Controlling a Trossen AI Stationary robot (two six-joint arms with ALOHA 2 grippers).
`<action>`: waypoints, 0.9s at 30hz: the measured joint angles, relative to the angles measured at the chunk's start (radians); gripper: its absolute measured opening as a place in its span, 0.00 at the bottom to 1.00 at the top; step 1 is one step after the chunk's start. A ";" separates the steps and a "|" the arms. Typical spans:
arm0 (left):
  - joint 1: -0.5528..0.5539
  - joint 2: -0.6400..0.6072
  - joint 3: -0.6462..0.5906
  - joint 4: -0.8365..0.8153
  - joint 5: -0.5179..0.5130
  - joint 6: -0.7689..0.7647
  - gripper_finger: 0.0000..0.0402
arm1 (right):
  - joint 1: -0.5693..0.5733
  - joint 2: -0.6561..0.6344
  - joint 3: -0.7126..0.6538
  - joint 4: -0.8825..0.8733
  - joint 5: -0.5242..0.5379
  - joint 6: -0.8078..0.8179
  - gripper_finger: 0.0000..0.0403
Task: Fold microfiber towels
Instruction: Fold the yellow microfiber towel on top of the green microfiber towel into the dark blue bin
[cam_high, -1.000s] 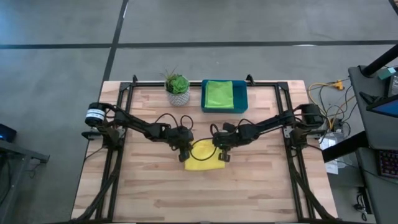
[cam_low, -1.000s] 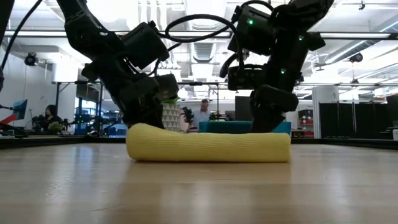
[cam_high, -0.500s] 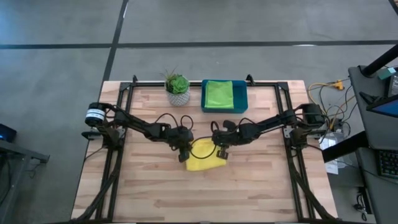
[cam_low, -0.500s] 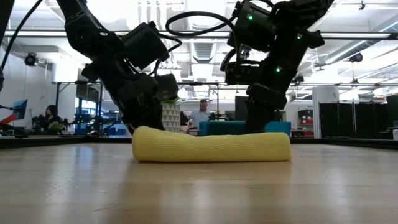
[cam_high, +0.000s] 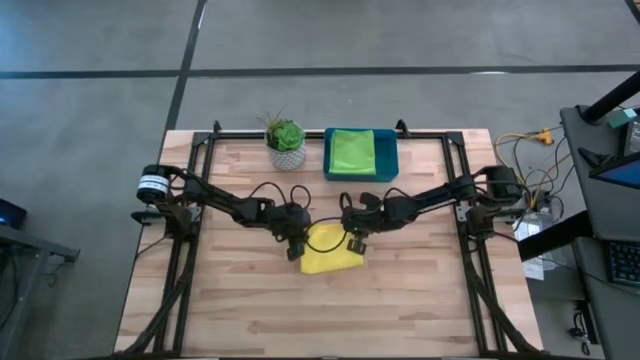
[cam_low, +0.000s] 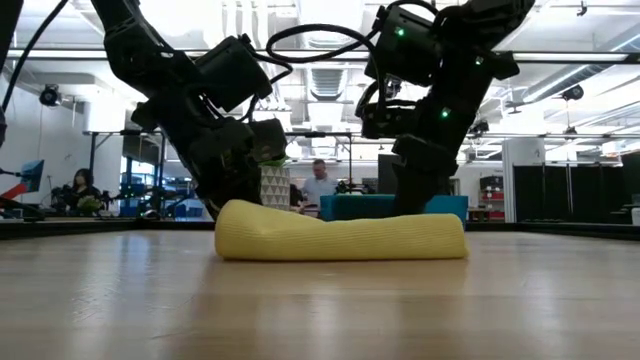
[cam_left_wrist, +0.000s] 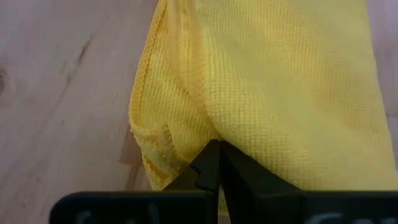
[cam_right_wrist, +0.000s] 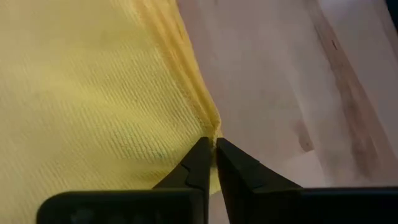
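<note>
The yellow towel lies folded on the table's middle; in the low view it is a low, thick band resting flat on the wood. My left gripper is shut on its left side. My right gripper is shut on its far right side. The light green towel lies folded in the teal-blue tray at the far edge. The blue and teal towels are out of view. My left gripper pinches the yellow towel's left edge between its two fingers, where several layers bunch beside a hemmed fold. The fingers slant down from the table's left. The towel lies on the table. My right gripper pinches the yellow towel's right edge between its two fingertips, at a gathered fold. The fingers slant down from the table's right. The towel lies on the table below them.
A small potted plant stands at the far edge, left of the tray. Metal frame rails run along the table's left, right and far sides. Bare wood lies near the front edge. People show in the room behind.
My right gripper has gone a little toward the table's left and far edge, staying shut on the towel. The towel's top now dips in the middle, and its left end has drawn in slightly toward the right.
</note>
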 joint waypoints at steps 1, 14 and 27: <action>0.000 0.000 0.000 0.000 0.000 0.000 0.00 | -0.003 0.000 0.000 -0.002 0.000 0.009 0.08; 0.000 -0.014 0.007 -0.010 -0.002 0.000 0.00 | -0.010 -0.153 -0.002 0.032 -0.028 0.080 0.37; 0.040 -0.110 0.004 -0.063 -0.053 0.037 0.00 | 0.183 -0.016 -0.012 0.200 -0.061 0.340 0.33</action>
